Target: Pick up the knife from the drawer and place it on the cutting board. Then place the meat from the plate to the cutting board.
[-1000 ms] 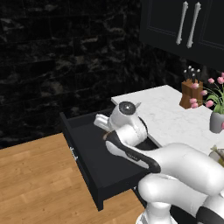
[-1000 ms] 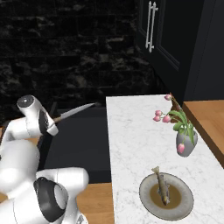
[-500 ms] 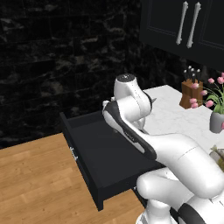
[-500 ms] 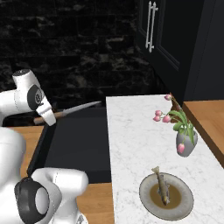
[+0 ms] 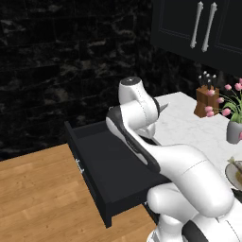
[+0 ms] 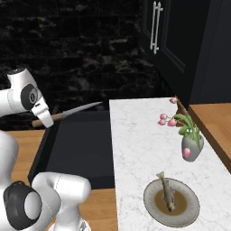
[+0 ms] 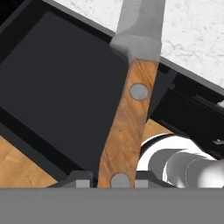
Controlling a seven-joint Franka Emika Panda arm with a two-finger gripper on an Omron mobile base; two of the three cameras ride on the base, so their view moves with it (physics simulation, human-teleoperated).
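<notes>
I have the gripper (image 7: 114,180) clamped on the butt end of the knife (image 6: 67,113), its two tips pressed against either side of the brown wooden handle as the hand view shows. The knife is clear of the drawer (image 5: 108,170) and held in the air above it. In the right base view its long axis runs nearly level, handle at the gripper (image 6: 43,121) and the silver-grey blade pointing away toward the white marble counter (image 6: 135,149), the tip reaching just short of the counter's near edge. So the held thing lies straight out ahead of the gripper, blade leading. I cannot locate the cutting board in these views, so I judge that the carry must go over the counter in the direction the blade already points, though where exactly the board lies I cannot say. The drawer stands pulled open, matte black inside, with nothing visible on its floor. On the counter, the plate (image 6: 173,220) sits at the near end with the meat (image 6: 166,191) lying across its olive-brown centre; a vase of pink tulips (image 6: 188,142) stands just beyond it, and a knife block (image 5: 207,98) with black handles is further along toward the wall. The vase and flowers are, in my judgement, the obstruction to watch on any sweep across the counter. The floor is light wood, the wall black stone, with tall black cabinets (image 6: 169,31) above.
</notes>
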